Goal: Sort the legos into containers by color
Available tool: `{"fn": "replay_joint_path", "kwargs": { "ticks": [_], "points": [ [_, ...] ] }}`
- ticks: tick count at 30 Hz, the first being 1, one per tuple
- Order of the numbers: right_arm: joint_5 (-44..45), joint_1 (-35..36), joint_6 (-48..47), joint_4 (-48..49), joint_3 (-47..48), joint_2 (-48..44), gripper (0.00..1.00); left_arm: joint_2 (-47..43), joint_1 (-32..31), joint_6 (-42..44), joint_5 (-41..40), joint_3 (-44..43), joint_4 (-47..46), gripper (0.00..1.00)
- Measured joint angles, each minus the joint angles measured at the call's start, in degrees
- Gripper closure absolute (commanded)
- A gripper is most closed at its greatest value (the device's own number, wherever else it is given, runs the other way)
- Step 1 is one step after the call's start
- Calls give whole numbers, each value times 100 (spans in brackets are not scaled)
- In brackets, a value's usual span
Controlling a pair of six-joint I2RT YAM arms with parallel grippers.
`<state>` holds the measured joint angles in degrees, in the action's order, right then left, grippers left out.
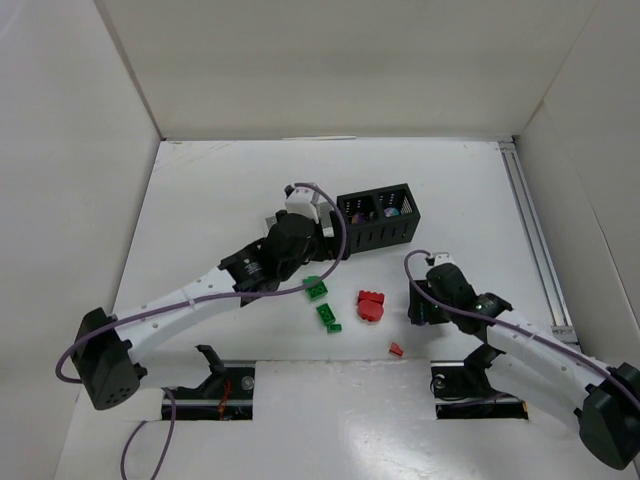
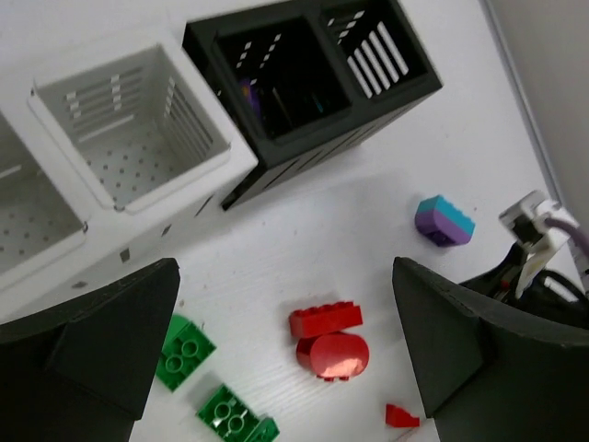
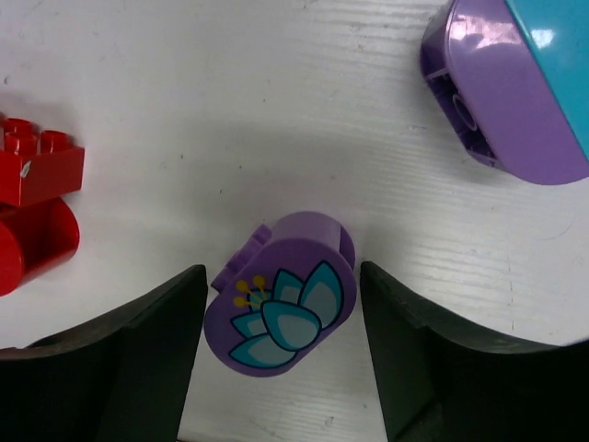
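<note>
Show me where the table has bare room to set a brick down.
Bare: the table left of the left arm, the strip behind the black bin, and right of it toward the rail. Crowded: between the arms, around the green bricks and red bricks.

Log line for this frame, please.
left hand: open, empty | right hand: open, straddling purple flower brick | red bricks, green bricks: unsorted
</note>
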<state>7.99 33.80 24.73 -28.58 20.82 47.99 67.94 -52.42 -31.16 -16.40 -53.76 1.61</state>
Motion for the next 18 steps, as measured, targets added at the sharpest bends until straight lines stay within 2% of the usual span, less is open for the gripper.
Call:
{"fn": "replay_joint_path", "kwargs": {
  "ticks": [4,5,7,9,13,18],
  "points": [
    [184,37,103,214,0,170,48,-129,-24,-179,55,308,160,0],
    [216,42,114,251,2,195,56,-160,-35,-216,52,345,168,0],
    [273,59,127,286,7,225,63,-232,-37,-284,37,404,219,0],
    [323,118,85,225,59,247,66,-345,-39,-358,7,481,269,0],
    [422,260,-374,20,422,168,66,-555,-39,-461,17,675,293,0],
    [450,337,-1587,223,1659,70,66,-584,-39,-627,74,857,350,0]
  ]
}}
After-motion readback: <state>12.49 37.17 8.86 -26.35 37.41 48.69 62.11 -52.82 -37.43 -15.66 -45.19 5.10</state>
